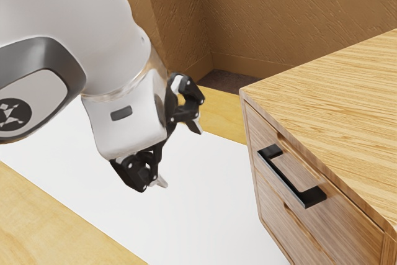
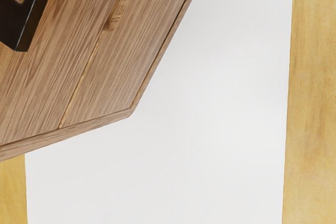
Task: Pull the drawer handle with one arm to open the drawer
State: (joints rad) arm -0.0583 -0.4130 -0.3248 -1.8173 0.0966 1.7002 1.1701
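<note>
The gripper [image 1: 180,156], fingers spread apart and empty, hangs well apart from the shut drawer's [image 1: 344,218] black handle [image 1: 291,177], likely pre-opened to straddle that bar.

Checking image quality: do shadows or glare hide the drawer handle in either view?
Exterior view: soft, even light, no glare; the black handle stands out clearly against the wooden drawer front. Wrist view: flat light, no cast shadow visible on the white surface; the handle is cropped at the frame's corner, dark, without glare.
</note>
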